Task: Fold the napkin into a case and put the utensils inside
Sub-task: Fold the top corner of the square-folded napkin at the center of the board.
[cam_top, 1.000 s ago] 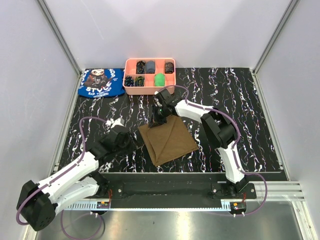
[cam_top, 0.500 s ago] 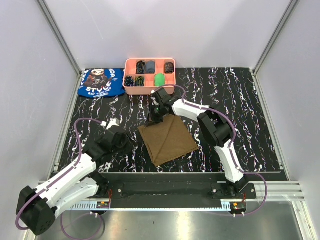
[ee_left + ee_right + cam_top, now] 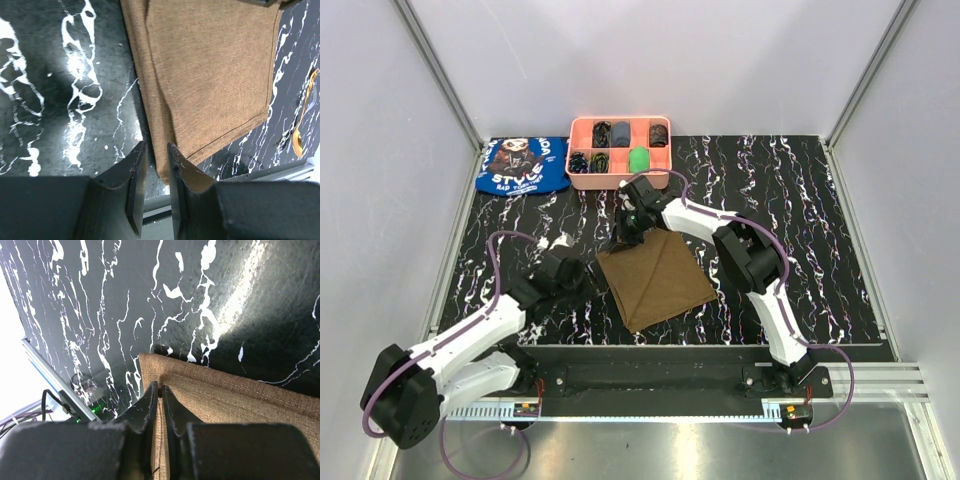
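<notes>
- Two left fingers [image 3: 134, 180] stand narrowly apart and hold nothing, just to the left of the napkin [image 3: 210, 75].
- The right fingers [image 3: 175, 412] nearly meet at its folded corner; whether they grip it, I cannot tell.
- The napkin lies mid-frame on the table [image 3: 800, 200]; the gold spoon [image 3: 298, 142] is at the right edge.

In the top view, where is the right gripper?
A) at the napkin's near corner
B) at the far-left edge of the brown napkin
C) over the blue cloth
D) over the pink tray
B: the right gripper reaches down to the far-left edge of the napkin, on the near side of the pink tray.
</notes>
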Action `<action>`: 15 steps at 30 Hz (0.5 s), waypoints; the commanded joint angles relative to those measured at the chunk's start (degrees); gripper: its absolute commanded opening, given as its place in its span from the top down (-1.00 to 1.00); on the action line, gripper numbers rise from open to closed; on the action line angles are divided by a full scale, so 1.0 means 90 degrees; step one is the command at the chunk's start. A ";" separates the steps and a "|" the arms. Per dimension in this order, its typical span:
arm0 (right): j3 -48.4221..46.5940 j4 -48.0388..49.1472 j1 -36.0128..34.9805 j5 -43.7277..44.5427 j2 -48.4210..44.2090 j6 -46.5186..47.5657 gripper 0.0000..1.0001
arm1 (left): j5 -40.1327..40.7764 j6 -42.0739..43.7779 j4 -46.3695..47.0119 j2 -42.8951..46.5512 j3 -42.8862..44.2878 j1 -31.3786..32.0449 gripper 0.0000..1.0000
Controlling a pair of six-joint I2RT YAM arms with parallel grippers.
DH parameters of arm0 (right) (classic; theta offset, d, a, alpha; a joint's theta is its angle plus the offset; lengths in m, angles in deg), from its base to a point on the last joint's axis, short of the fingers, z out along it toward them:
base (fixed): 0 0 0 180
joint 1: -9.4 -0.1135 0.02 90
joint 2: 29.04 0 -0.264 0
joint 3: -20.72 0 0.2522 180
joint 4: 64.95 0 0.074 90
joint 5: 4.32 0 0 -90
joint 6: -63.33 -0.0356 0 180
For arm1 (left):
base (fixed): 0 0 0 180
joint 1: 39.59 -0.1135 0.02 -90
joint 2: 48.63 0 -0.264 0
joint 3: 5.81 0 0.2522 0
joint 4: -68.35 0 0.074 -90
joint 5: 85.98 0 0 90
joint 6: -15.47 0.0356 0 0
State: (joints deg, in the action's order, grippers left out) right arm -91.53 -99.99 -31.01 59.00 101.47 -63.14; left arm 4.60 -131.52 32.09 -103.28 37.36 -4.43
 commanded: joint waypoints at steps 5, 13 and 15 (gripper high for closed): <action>-0.0325 -0.0047 -0.0062 -0.0083 -0.0068 0.0058 0.48 | -0.0767 0.0287 0.1035 -0.1084 0.0804 -0.0029 0.49; -0.0082 -0.0468 0.0436 0.0064 -0.1150 0.0351 -0.16 | -0.1168 0.0326 0.1435 -0.1739 0.1254 0.0078 0.50; 0.0317 -0.0468 0.0737 0.0044 -0.1434 0.0448 -0.33 | -0.1294 0.0336 0.1591 -0.1934 0.1322 0.0185 0.49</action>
State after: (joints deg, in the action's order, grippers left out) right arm -91.62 -103.33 -29.39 59.18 99.20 -61.54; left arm -3.51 -129.77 41.35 -118.54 46.28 -4.10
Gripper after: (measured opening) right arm 0.613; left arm 0.252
